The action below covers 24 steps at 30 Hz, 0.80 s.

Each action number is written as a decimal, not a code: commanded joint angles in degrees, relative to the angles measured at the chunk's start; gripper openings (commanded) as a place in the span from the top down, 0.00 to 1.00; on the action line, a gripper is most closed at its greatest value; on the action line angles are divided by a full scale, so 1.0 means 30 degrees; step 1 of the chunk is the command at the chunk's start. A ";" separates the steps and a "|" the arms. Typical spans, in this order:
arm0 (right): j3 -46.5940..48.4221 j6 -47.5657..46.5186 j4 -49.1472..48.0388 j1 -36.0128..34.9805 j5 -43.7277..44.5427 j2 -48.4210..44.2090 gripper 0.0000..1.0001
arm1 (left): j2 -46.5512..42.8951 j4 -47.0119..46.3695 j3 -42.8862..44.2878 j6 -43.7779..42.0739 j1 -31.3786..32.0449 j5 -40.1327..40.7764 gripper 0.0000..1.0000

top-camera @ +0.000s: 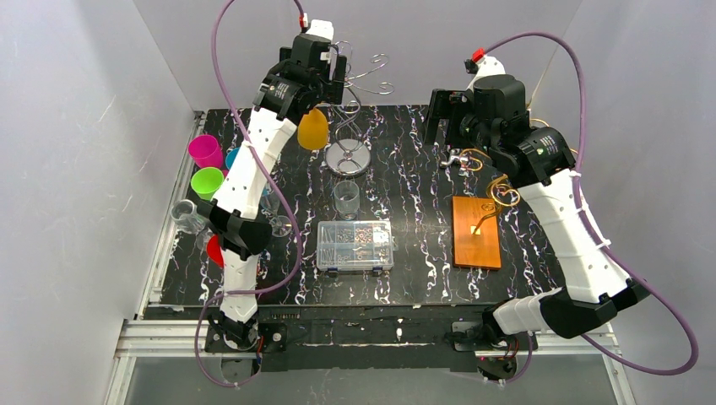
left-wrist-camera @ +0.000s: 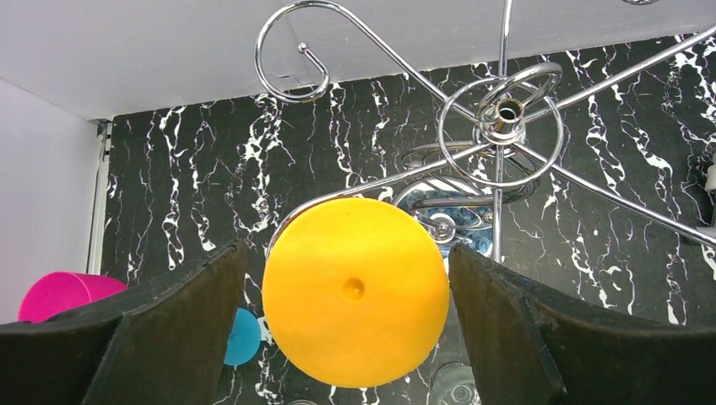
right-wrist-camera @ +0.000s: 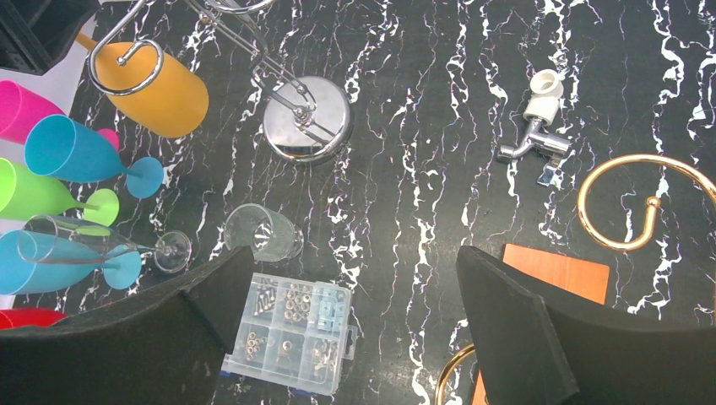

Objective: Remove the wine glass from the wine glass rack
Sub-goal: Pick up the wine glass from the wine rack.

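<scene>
An orange wine glass [top-camera: 312, 129] hangs upside down from a curled arm of the chrome wine glass rack [top-camera: 348, 157] at the back of the table. In the left wrist view its round foot [left-wrist-camera: 355, 291] fills the space between my fingers, under the rack's hub [left-wrist-camera: 507, 110]. My left gripper [top-camera: 325, 93] is open around that foot, with a narrow gap on the left side and almost none on the right. My right gripper [top-camera: 446, 126] hovers open and empty over the table's right half. From there I see the glass [right-wrist-camera: 160, 89] and the rack's base [right-wrist-camera: 306, 118].
Pink [top-camera: 205, 150] and green [top-camera: 207, 181] plastic glasses and others lie along the left edge. A clear tumbler [top-camera: 346, 198] and a parts box [top-camera: 355, 245] sit mid-table. A wooden board [top-camera: 475, 232] with gold hooks and a tap fitting [right-wrist-camera: 540, 126] are on the right.
</scene>
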<state>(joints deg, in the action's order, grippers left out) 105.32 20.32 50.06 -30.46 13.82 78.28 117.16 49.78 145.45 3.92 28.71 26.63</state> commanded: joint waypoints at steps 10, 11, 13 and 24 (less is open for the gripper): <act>0.0315 -0.0268 -0.0663 -0.0072 0.0416 -0.0195 0.00 | 0.0120 0.0436 0.0005 0.0302 -0.0116 0.0061 0.13; 0.0329 -0.0272 -0.0662 -0.0072 0.0433 -0.0195 0.00 | 0.0138 0.0455 0.0004 0.0325 -0.0126 0.0058 0.14; 0.0297 -0.0269 -0.0696 -0.0072 0.0431 -0.0195 0.00 | 0.0141 0.0450 0.0004 0.0336 -0.0136 0.0058 0.16; 0.0267 -0.0254 -0.0722 -0.0072 0.0504 -0.0232 0.00 | 0.0022 0.0433 0.0247 0.0382 -0.0143 -0.0085 0.30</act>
<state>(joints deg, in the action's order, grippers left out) 105.32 20.08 50.04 -30.46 14.26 78.28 117.86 50.52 145.45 4.86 28.60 26.26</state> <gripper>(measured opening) 0.997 0.745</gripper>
